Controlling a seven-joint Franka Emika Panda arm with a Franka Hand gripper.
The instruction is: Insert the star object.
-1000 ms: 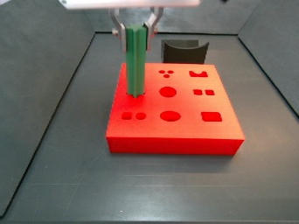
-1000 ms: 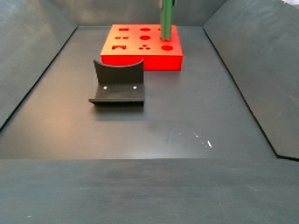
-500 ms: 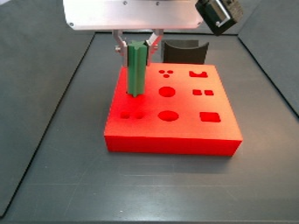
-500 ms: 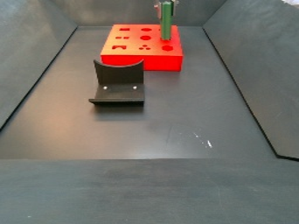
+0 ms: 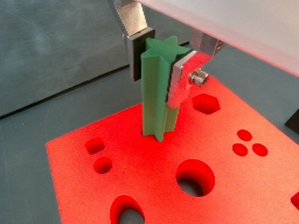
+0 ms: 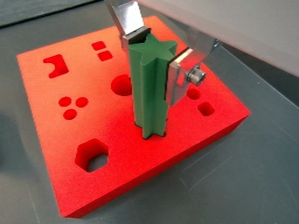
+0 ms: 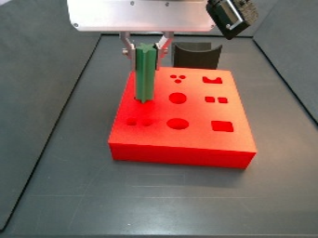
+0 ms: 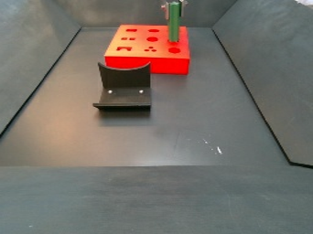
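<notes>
Gripper (image 5: 162, 59) at the red block's (image 7: 199, 139) edge, its silver fingers (image 6: 126, 17) clamped on the upper part of the star object (image 6: 149, 87). This green ridged peg stands upright, its lower end sunk in a hole in the block's top face in both wrist views. Other cut-outs, round, square and hexagonal, lie around it. A dark grey curved holder (image 8: 123, 87) sits just beside the block. No writing or labels can be read.
</notes>
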